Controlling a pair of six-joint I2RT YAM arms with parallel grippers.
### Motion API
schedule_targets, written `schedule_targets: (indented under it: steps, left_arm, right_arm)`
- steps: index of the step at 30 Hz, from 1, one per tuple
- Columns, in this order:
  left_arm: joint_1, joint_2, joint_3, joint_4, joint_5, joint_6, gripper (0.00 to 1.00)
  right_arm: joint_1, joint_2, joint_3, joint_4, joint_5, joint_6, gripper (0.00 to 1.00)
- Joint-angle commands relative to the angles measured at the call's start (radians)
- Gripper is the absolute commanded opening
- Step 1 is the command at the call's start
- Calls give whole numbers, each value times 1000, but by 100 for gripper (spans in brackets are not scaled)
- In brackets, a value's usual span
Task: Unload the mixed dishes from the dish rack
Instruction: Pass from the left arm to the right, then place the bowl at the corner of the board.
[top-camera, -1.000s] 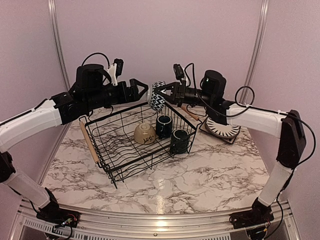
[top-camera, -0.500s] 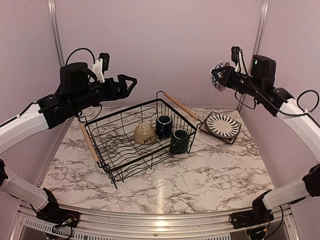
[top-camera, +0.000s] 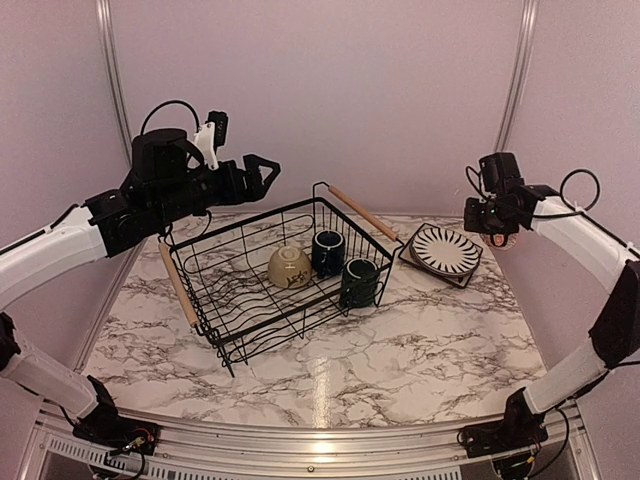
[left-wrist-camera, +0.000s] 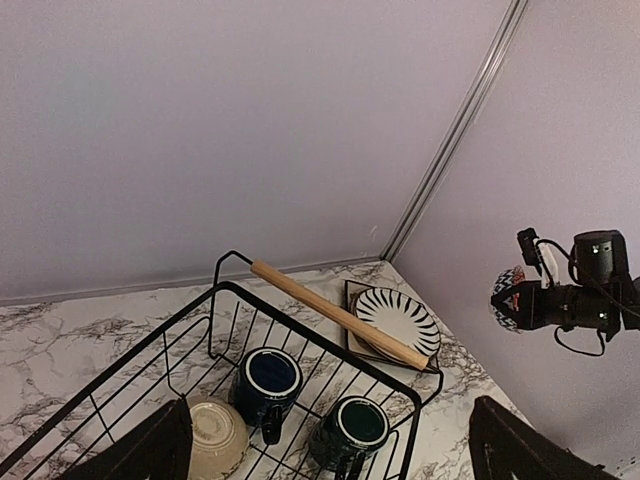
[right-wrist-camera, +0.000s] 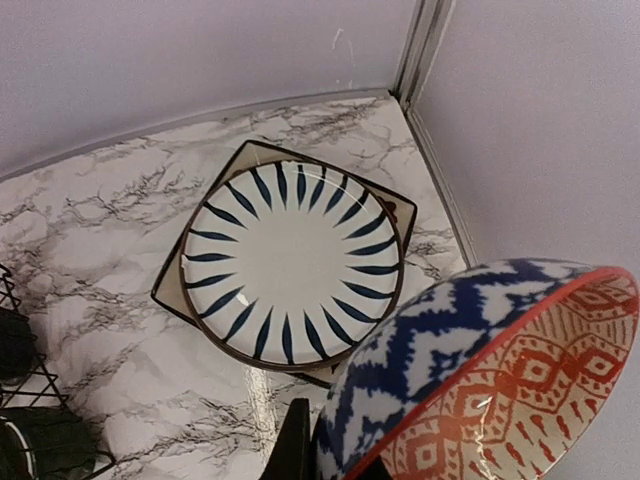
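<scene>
The black wire dish rack stands left of centre and holds a cream bowl and two dark mugs. My right gripper is shut on the rim of a bowl with a blue-white zigzag outside and red inside. It hangs low at the far right, just beside a striped plate stacked on a square plate. My left gripper is open and empty in the air above the rack's far left corner. From the left wrist, the mugs lie below it.
The rack has wooden bar handles at its left and back right. The plate stack sits in the back right corner by the wall and a metal frame post. Marble tabletop lies in front.
The left gripper stayed open and drew back slightly left from the patterned bowl. The right arm carried the bowl away to the right, up, then down beside the plate stack.
</scene>
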Motion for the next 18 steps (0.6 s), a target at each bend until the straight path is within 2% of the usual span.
schedule_targets:
  steps: [1,8,12,18]
  left_arm:
    - [4,14,0,12,-4,4,99]
    - [5,15,-8,2,-5,-2,99]
    - [5,21,-7,5,-5,-2,99]
    - [4,39,8,4,9,-2,99]
  right_arm:
    - [-32,80,-57,-91,84,-10,0]
    - [-33,177,-138,-143,102,50,0]
    - [-34,172,-210,-110,66,49,0]
    - [-60,218,-229,-85,44,40,0]
